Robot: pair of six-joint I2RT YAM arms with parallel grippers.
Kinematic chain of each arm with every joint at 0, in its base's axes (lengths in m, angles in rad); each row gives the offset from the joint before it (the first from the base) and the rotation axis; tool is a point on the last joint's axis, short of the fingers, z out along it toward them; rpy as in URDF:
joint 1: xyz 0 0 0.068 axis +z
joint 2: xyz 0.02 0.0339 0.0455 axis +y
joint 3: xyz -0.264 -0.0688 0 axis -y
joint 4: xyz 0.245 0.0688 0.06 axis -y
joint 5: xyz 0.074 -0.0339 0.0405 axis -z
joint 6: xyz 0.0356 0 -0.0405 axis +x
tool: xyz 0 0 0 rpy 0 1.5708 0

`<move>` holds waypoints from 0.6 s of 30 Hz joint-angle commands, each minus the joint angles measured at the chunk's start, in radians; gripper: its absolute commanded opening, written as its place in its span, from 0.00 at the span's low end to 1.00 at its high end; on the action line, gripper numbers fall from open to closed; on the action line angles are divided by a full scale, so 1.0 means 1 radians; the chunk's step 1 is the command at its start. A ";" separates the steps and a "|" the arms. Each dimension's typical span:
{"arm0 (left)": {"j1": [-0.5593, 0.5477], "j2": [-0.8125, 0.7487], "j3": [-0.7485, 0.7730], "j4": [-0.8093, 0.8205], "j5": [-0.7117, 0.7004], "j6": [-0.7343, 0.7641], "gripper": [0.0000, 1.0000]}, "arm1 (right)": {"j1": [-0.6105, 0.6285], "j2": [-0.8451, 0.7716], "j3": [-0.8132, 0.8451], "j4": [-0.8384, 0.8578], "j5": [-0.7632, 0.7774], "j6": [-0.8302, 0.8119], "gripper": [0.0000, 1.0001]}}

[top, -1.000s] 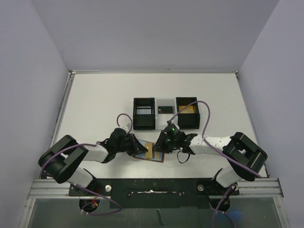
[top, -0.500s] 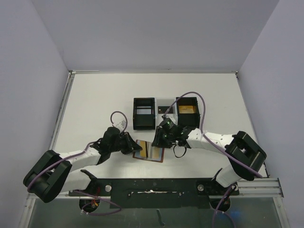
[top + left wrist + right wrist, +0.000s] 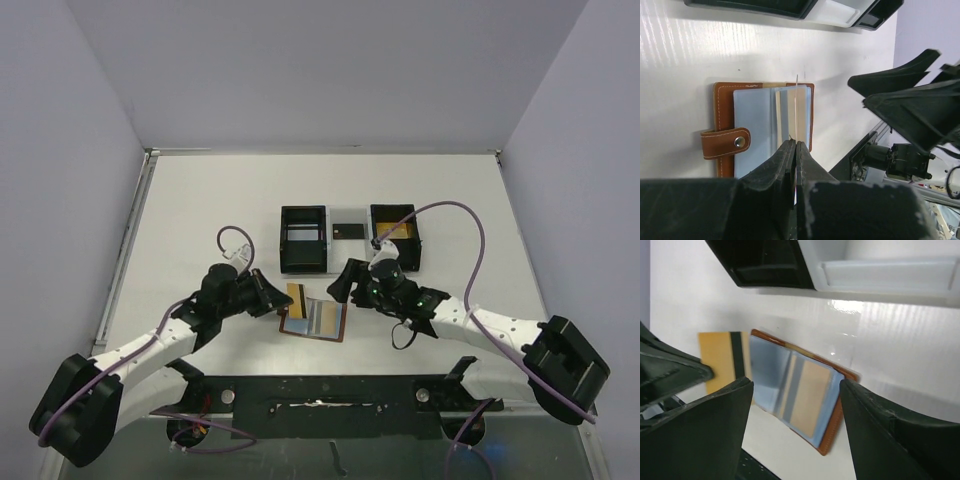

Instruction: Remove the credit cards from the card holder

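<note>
My left hand [image 3: 795, 147] clamped on a gold card [image 3: 296, 297] over the unfolded holder [image 3: 755, 125], my right hand [image 3: 795, 381] spread wide, holding nothing

Reddish-brown card holder [image 3: 318, 322], blue-grey pockets; gold credit card [image 3: 715, 357] with dark stripe

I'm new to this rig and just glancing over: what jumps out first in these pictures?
The left gripper pinching a gold credit card right beside the open brown card holder, at the near middle of the table. The right gripper hovers open beside it, and another gold card lies in the right compartment of the tray behind.
</note>
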 commanded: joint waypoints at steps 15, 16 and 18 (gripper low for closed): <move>0.016 -0.078 -0.032 0.402 0.089 -0.074 0.00 | -0.237 -0.330 -0.166 0.248 -0.260 -0.073 0.73; 0.016 -0.066 -0.028 0.415 0.102 -0.084 0.00 | -0.243 -0.332 -0.164 0.258 -0.282 -0.076 0.74; 0.016 -0.035 -0.004 0.431 0.135 -0.088 0.00 | -0.246 -0.325 -0.160 0.278 -0.365 -0.081 0.73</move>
